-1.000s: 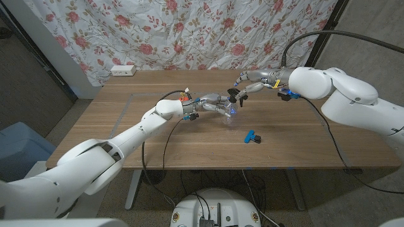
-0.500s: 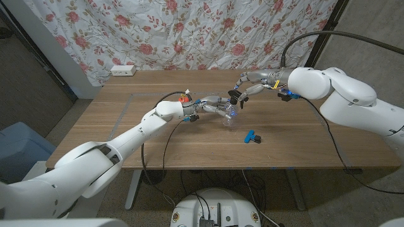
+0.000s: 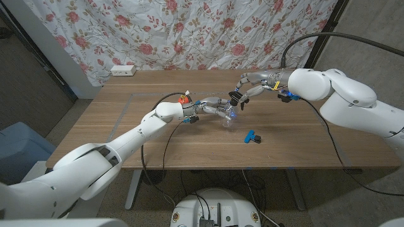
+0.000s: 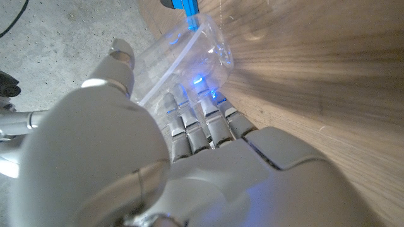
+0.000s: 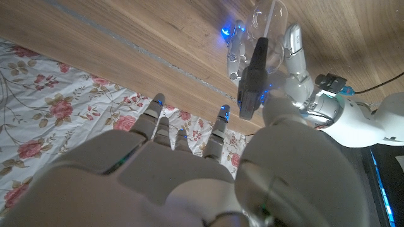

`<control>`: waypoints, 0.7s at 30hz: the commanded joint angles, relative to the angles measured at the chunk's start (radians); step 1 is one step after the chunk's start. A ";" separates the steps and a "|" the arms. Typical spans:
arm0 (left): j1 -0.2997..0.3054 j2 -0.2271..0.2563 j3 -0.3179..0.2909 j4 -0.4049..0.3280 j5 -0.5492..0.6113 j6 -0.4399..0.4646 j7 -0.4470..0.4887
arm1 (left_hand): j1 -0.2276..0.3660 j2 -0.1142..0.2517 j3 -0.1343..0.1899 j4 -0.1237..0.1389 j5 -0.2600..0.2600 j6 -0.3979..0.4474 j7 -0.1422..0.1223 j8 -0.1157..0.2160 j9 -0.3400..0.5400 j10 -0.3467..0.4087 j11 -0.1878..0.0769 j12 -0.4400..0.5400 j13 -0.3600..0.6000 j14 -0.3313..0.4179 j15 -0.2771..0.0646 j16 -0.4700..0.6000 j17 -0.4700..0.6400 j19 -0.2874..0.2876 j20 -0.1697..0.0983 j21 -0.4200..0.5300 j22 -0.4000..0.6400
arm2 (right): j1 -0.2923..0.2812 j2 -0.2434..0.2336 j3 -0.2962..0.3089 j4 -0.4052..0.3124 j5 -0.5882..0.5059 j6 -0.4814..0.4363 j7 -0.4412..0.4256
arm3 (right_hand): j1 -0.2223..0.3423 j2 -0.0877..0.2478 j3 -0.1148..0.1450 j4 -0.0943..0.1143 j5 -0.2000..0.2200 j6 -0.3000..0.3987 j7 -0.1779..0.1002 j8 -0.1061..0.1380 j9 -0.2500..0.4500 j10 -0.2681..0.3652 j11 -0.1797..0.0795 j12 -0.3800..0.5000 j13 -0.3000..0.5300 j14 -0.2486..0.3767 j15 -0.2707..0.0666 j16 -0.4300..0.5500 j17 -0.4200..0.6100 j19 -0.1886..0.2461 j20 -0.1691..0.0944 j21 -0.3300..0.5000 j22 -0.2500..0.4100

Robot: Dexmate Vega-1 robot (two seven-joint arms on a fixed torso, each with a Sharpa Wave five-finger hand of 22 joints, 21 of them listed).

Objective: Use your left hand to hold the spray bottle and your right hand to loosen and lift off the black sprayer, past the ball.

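Since a second ago the right hand (image 3: pixel 242 94) has stayed open beside the bottle (image 3: pixel 228 118), the black sprayer (image 3: pixel 235 98) still on the bottle's neck. That hand holds nothing, its fingers (image 5: pixel 156 112) spread. Unmoved, the left hand (image 3: pixel 214 106) grips the clear bottle at mid-table, fingers (image 4: pixel 203 123) wrapped round it. A blue clip (image 3: pixel 252 136) lies on the table (image 3: pixel 126 132) near the bottle, where it was.
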 commanded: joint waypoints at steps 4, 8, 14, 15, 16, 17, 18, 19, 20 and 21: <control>0.012 0.013 -0.002 -0.019 -0.011 0.017 -0.007 | 0.026 0.107 0.004 -0.009 0.005 0.034 -0.009 0.036 -0.001 0.069 -0.052 0.009 0.015 0.011 -0.145 -0.001 0.004 0.009 -0.059 -0.001 0.003 | -0.026 0.018 0.030 0.019 0.074 0.022 -0.044 | 0.083 0.017 0.025 0.000 -0.006 0.060 0.003 0.040 0.013 0.013 -0.020 0.008 0.003 0.005 -0.014 0.006 0.002 0.012 -0.020 0.002 0.002; 0.010 0.013 -0.003 -0.015 -0.012 0.015 -0.009 | 0.029 0.106 0.003 -0.010 0.005 0.035 -0.008 0.038 -0.002 0.069 -0.051 0.009 0.016 0.010 -0.144 0.000 0.006 0.008 -0.059 -0.001 0.003 | -0.017 0.025 0.016 0.023 0.070 0.020 -0.051 | 0.121 0.019 0.027 0.003 -0.009 0.107 0.003 0.068 0.021 0.024 -0.030 0.009 0.002 0.010 -0.019 0.009 0.003 0.014 -0.025 0.001 0.002; 0.005 0.008 -0.003 0.003 -0.015 0.008 -0.016 | 0.030 0.108 0.003 -0.008 0.005 0.032 -0.011 0.038 -0.004 0.068 -0.055 0.007 0.017 0.008 -0.144 -0.003 0.007 0.008 -0.058 -0.001 0.003 | -0.010 0.032 0.005 0.026 0.070 0.013 -0.062 | 0.146 0.019 0.027 0.003 -0.011 0.125 0.001 0.081 0.026 0.042 -0.043 0.013 0.002 0.018 -0.026 0.013 0.005 0.020 -0.028 0.002 0.002; 0.004 0.006 -0.003 0.006 -0.015 0.006 -0.018 | 0.030 0.108 0.004 -0.008 0.005 0.032 -0.009 0.038 -0.004 0.070 -0.055 0.008 0.018 0.008 -0.143 -0.003 0.007 0.008 -0.058 -0.001 0.003 | -0.009 0.034 0.004 0.026 0.070 0.010 -0.065 | 0.150 0.019 0.028 0.002 -0.011 0.128 0.001 0.083 0.027 0.043 -0.045 0.013 0.002 0.018 -0.028 0.013 0.005 0.022 -0.031 0.003 0.002; 0.004 0.005 -0.003 0.008 -0.015 0.005 -0.018 | 0.029 0.108 0.004 -0.007 0.005 0.032 -0.009 0.038 -0.005 0.069 -0.056 0.007 0.018 0.008 -0.143 -0.004 0.006 0.008 -0.058 -0.001 0.003 | -0.009 0.035 0.003 0.027 0.070 0.010 -0.068 | 0.154 0.020 0.028 0.002 -0.011 0.131 0.000 0.085 0.028 0.044 -0.045 0.014 0.001 0.021 -0.029 0.014 0.005 0.023 -0.032 0.003 0.002; 0.003 0.004 -0.003 0.011 -0.017 0.005 -0.020 | 0.030 0.108 0.004 -0.007 0.005 0.032 -0.009 0.039 -0.005 0.069 -0.055 0.007 0.018 0.008 -0.143 -0.005 0.006 0.008 -0.057 -0.001 0.003 | -0.008 0.036 0.002 0.028 0.071 0.010 -0.069 | 0.165 0.022 0.029 0.003 -0.012 0.141 0.000 0.091 0.030 0.046 -0.048 0.013 0.001 0.023 -0.032 0.015 0.006 0.024 -0.036 0.003 0.002; 0.003 0.003 -0.003 0.014 -0.016 0.003 -0.020 | 0.030 0.108 0.004 -0.008 0.005 0.033 -0.009 0.039 -0.005 0.070 -0.054 0.008 0.018 0.009 -0.142 -0.004 0.006 0.008 -0.058 -0.001 0.003 | -0.006 0.036 0.000 0.030 0.071 0.012 -0.070 | 0.171 0.023 0.030 0.002 -0.012 0.144 0.000 0.094 0.031 0.051 -0.051 0.015 0.001 0.023 -0.034 0.015 0.006 0.023 -0.038 0.002 0.002; 0.003 0.003 -0.003 0.014 -0.014 0.003 -0.018 | 0.032 0.107 0.004 -0.009 0.005 0.033 -0.009 0.040 -0.006 0.070 -0.053 0.008 0.018 0.010 -0.142 -0.004 0.006 0.008 -0.058 -0.001 0.003 | -0.007 0.038 0.000 0.030 0.070 0.010 -0.074 | 0.175 0.024 0.030 0.002 -0.011 0.146 0.000 0.095 0.032 0.053 -0.053 0.015 0.001 0.023 -0.037 0.015 0.006 0.023 -0.039 0.002 0.002; 0.003 0.002 -0.003 0.016 -0.014 0.001 -0.016 | 0.032 0.108 0.004 -0.008 0.005 0.034 -0.009 0.040 -0.006 0.070 -0.053 0.007 0.019 0.009 -0.143 -0.004 0.007 0.008 -0.058 -0.001 0.003 | -0.008 0.039 0.001 0.030 0.072 0.009 -0.080 | 0.180 0.025 0.031 0.002 -0.011 0.148 -0.001 0.097 0.032 0.057 -0.056 0.016 0.001 0.025 -0.038 0.016 0.007 0.024 -0.039 0.002 0.002; 0.004 0.001 -0.004 0.018 -0.015 0.001 -0.016 | 0.032 0.107 0.004 -0.008 0.005 0.033 -0.009 0.040 -0.006 0.069 -0.053 0.007 0.019 0.009 -0.143 -0.005 0.007 0.008 -0.058 -0.001 0.003 | -0.007 0.039 -0.001 0.031 0.072 0.012 -0.080 | 0.186 0.027 0.032 0.003 -0.010 0.150 -0.001 0.098 0.032 0.059 -0.060 0.016 0.001 0.029 -0.042 0.018 0.007 0.026 -0.042 0.002 0.002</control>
